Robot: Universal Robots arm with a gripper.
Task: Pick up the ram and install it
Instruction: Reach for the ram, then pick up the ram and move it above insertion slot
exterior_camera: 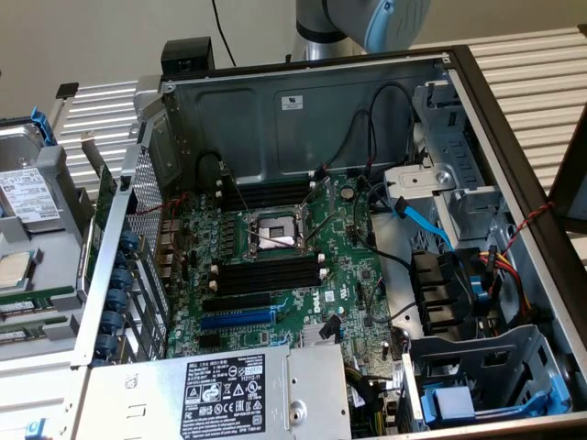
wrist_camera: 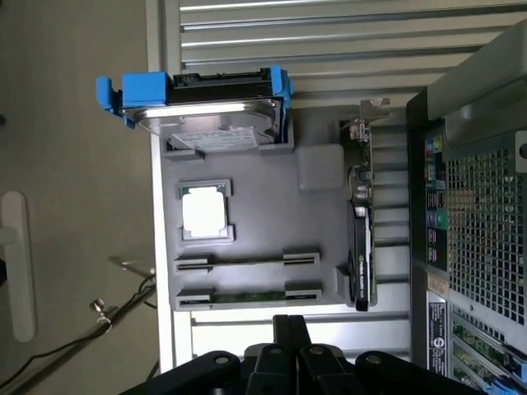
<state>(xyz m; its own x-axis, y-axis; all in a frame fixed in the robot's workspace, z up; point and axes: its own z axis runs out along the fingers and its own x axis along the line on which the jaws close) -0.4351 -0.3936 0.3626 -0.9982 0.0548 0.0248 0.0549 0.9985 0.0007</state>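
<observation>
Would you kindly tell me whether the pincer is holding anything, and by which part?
Nothing is held: the pincer is shut and empty, near the long flat green circuit-board stick lying in its grey tray.

The grey-and-blue arm (exterior_camera: 362, 23) stands at the exterior view's top edge, its black claw (wrist_camera: 290, 325) pinched shut and seemingly gripping nothing.

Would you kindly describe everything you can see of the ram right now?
The ram shows as a long, thin green strip of board seated in one of two long cradles on the grey tray, outside the computer case. Grey clips hold both its ends. The shut gripper hovers near it, not holding it.
</observation>
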